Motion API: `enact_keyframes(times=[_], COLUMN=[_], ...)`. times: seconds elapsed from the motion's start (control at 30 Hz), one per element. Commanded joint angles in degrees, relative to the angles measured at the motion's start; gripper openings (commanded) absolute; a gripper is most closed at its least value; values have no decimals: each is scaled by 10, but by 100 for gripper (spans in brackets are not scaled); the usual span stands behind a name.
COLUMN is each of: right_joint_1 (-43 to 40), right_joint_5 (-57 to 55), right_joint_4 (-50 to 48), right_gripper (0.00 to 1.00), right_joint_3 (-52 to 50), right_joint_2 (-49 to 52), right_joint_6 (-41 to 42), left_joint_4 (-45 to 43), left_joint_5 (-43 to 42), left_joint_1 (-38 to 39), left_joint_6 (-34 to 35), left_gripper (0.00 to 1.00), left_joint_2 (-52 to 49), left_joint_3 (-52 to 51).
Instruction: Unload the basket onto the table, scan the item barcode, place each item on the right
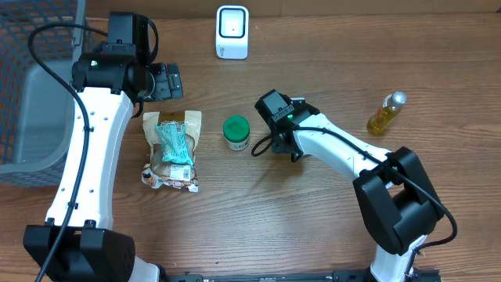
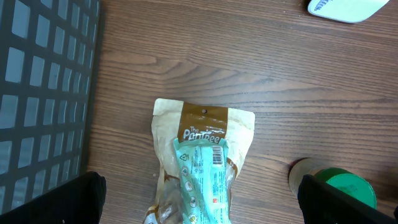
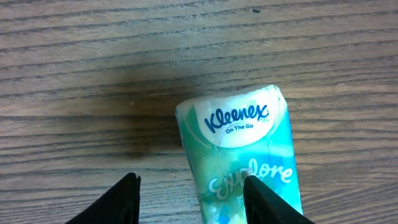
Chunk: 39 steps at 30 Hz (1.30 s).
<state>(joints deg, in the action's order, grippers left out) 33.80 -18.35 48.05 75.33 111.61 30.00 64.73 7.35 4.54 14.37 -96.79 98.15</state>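
A white barcode scanner [image 1: 232, 31] stands at the table's back edge; its corner [image 2: 345, 7] shows in the left wrist view. A teal Kleenex pack [image 3: 239, 143] lies on the wood under my right gripper [image 3: 190, 180], hidden in the overhead view by the right arm. The gripper's jaws stand open: one finger [image 3: 270, 202] overlaps the pack, the other is apart from it. My right gripper [image 1: 274, 110] sits mid-table. My left gripper [image 2: 208, 202] is wide open above a brown pouch [image 2: 186, 124] with a teal barcoded packet [image 2: 205, 174] on it.
A green-lidded jar [image 1: 236, 131] stands between the pouch [image 1: 172, 153] and the right gripper. A yellow bottle [image 1: 386, 113] stands at the far right. A grey mesh basket [image 1: 31, 94] fills the left edge, and my left gripper [image 1: 164, 81] hangs beside it.
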Motion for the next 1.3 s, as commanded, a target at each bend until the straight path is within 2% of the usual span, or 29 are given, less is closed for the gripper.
enact_keyframes(times=[0.0,0.33,0.47,0.63,0.9,1.13,1.17,1.2,1.27], right_joint_1=[-2,-2,-2,-2,-2,-2,-2,-2,-2], right_joint_5=[0,-23,-54,-59,-56,-20,-13,-7,2], right_joint_4=[-1,-49,-63,-82,-90,-90,-90,-90,-90], right_gripper=[50,49,41,40,22,17,7,4,4], right_joint_3=[15,-24,-43,-61,-68,-68,-68,-67,-64], right_joint_2=[-1,0,0,0,1,1,1,0,-1], right_joint_6=[-3,-33,-33,-33,-33,-33,-33,-32,-29], left_joint_4=[-2,-2,-2,-2,-2,-2,-2,-2,-2], left_joint_5=[5,5,5,5,5,5,5,5,5], left_joint_1=[4,4,4,4,4,4,4,4,4], left_joint_6=[-11,-11,-11,-11,-11,-11,-11,-11,-11], left_gripper=[100,99,100,100,100,100,100,100,100], left_joint_2=[2,2,2,2,2,2,2,2,2], left_joint_3=[11,11,11,11,11,11,11,11,11])
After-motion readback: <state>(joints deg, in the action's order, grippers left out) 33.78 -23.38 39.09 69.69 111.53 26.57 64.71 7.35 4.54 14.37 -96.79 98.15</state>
